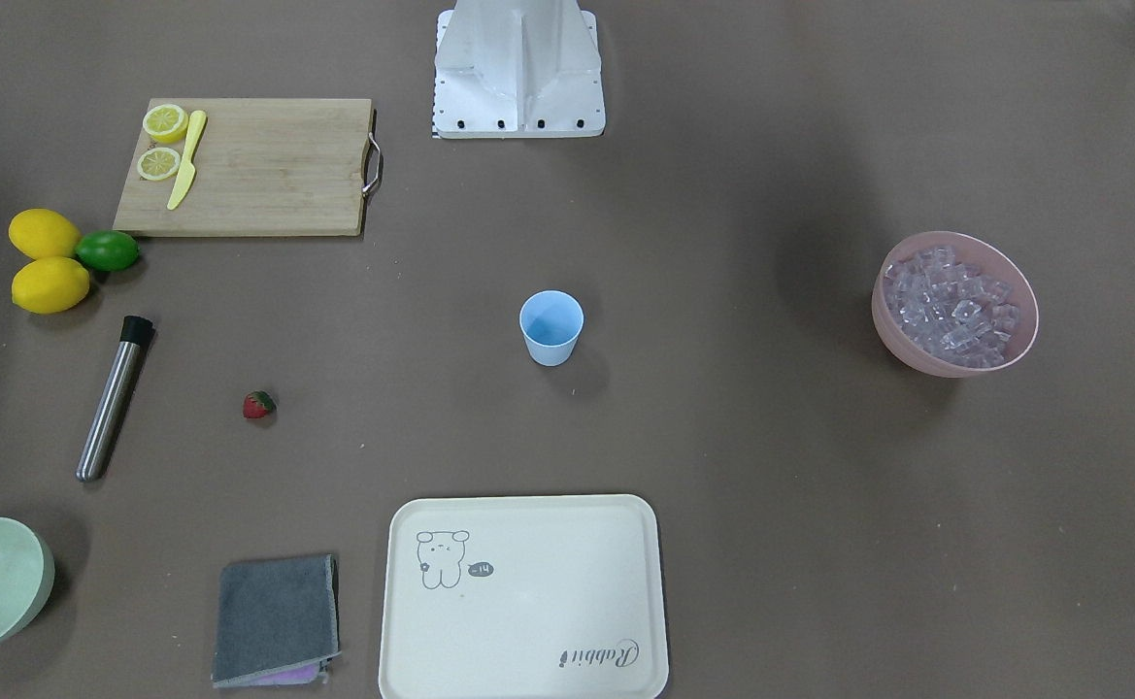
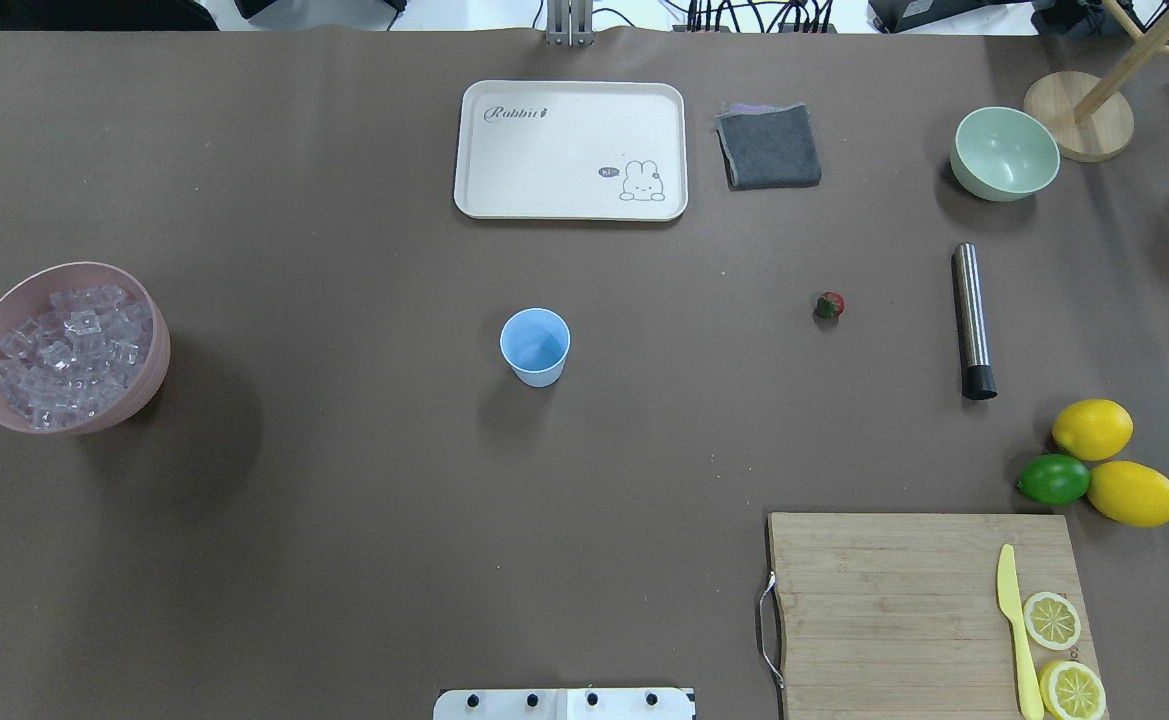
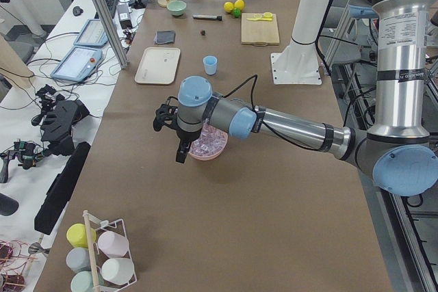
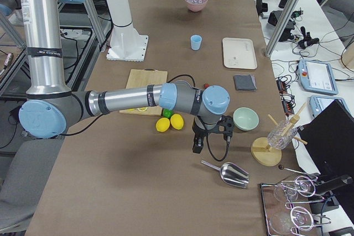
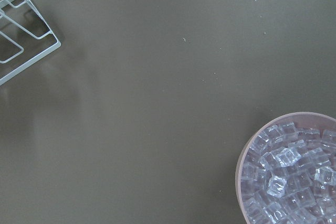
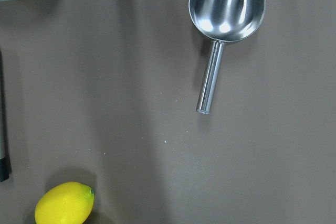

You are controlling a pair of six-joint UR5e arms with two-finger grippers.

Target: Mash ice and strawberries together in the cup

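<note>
Cup (image 1: 550,327) mid-frame, looks empty; strawberry (image 1: 258,406) lower left on worktop (image 1: 742,456); ice (image 1: 955,306) heaped in pink bowl (image 1: 885,325), right; my left fingers (image 3: 181,152) and right fingers (image 4: 197,143): open, empty; risk: light cup tips if nudged; slick ice slips.

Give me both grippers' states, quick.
Left gripper: open, empty.
Right gripper: open, empty.
</note>
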